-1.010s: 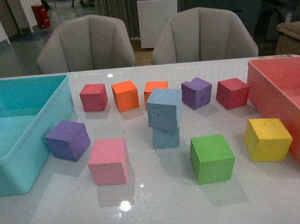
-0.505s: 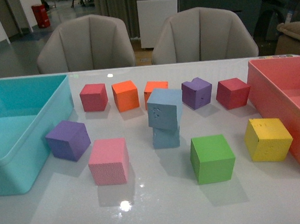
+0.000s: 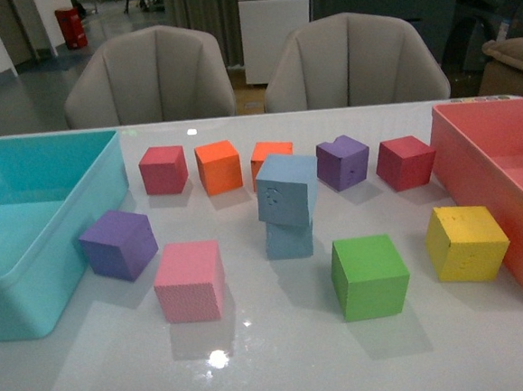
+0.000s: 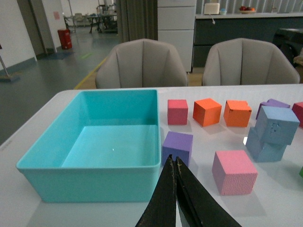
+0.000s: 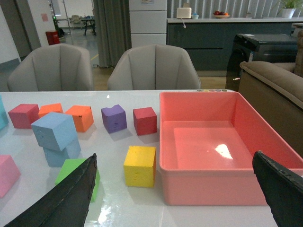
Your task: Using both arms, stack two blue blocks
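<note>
The 2 blue blocks sit mid-table, the upper blue block (image 3: pixel 287 189) skewed atop the lower blue block (image 3: pixel 289 239). The green cube (image 3: pixel 369 276) lies near-right. The left gripper (image 4: pixel 175 163) is clenched empty; the right gripper (image 5: pixel 182 189) is spread wide.

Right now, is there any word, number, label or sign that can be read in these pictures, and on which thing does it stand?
No text can be read in any view.
Upper blue block: small dents on its front face, not letters.
Pink paper on the far wall: too small and blurred to read.
Coloured dots on the pink bin's rim: marks only, no words.
</note>
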Tool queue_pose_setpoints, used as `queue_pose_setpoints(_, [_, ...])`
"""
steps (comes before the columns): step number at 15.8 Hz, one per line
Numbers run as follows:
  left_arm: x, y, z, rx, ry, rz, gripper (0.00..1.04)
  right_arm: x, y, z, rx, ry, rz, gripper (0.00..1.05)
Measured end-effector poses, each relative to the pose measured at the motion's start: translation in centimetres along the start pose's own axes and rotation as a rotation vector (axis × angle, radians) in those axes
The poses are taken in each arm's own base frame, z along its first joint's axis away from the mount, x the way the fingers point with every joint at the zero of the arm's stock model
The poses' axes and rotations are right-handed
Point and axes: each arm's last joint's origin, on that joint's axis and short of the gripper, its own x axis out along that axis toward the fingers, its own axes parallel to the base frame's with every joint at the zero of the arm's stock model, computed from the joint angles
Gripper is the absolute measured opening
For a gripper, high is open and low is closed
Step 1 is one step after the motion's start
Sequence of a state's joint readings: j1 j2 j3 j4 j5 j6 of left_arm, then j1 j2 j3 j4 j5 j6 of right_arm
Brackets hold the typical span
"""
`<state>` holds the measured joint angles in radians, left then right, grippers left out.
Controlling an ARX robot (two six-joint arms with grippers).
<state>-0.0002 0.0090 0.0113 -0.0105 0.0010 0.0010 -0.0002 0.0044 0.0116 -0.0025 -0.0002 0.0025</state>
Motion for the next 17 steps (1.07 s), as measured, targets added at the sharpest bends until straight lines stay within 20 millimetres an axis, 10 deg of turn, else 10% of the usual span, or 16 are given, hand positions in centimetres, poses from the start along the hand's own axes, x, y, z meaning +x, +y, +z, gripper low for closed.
queue_pose_setpoints(3, [0.0, 0.0, 0.07, -0.001, -0.008, 0.002, 0.1, 0.0, 0.0, 0.0, 0.0, 0.0, 0.0, 0.98])
queue_pose_setpoints(11, [0.0, 0.0, 0.07, 0.0, -0.007, 0.001, 1.0, 0.0, 0.0, -0.01, 0.0, 0.001, 0.0, 0.98])
queue_pose_setpoints(17, [0.0, 0.0, 0.07, 0.0, -0.007, 0.001, 0.98, 0.0, 0.0, -0.01, 0.0, 0.001, 0.0, 0.98])
